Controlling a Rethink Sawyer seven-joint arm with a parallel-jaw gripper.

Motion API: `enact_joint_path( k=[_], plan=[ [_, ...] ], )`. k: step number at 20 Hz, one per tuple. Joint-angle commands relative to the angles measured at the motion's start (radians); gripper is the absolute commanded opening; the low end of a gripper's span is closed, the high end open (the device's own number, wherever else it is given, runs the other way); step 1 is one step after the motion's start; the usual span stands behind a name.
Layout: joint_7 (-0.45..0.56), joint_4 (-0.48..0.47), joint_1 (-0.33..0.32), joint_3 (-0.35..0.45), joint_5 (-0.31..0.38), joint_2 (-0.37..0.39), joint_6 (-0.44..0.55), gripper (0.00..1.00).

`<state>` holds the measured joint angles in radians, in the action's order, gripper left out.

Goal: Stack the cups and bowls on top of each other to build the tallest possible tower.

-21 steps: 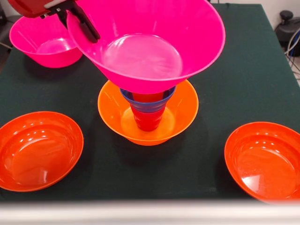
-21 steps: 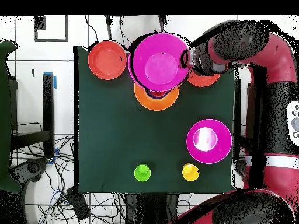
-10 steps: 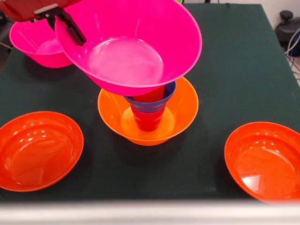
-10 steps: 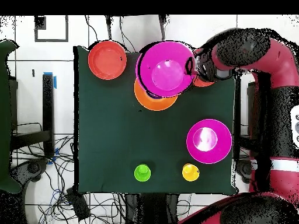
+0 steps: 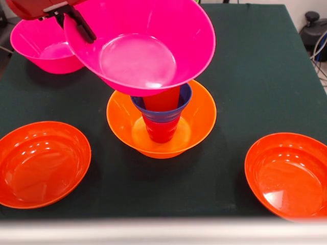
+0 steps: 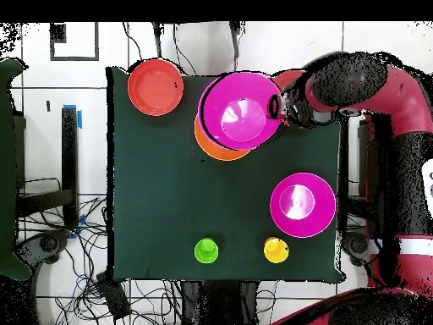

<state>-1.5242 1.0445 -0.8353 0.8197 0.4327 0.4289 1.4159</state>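
Counted: two pink bowls, one held by the gripper [image 5: 76,23] clamped on its rim, tilted over the tower [image 5: 162,120]; the second pink bowl [image 5: 43,46] on the dark green table [image 5: 255,76]. One orange base bowl [image 5: 199,122], two red-orange bowls [image 5: 43,163] [image 5: 288,176], green cup [image 6: 206,250], yellow cup [image 6: 276,249]. Cables on tiled floor [image 6: 51,110].

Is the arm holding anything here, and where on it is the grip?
Yes: the tool is clamped on the rim of a large pink bowl, carried tilted above the tower.
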Motion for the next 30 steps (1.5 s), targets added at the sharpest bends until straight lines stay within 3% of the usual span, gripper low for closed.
enact_joint_path(
  k=[1,6,13,30],
  plan=[
    [0.262,0.150,-0.002,-0.010,0.063,0.106,-0.060,0.00],
    [0.218,0.185,-0.001,-0.003,0.040,0.164,-0.032,0.00],
    [0.187,0.268,-0.036,-0.001,0.043,0.160,-0.150,0.00],
    [0.206,0.342,-0.056,0.017,0.032,0.141,-0.241,0.00]
  ],
)
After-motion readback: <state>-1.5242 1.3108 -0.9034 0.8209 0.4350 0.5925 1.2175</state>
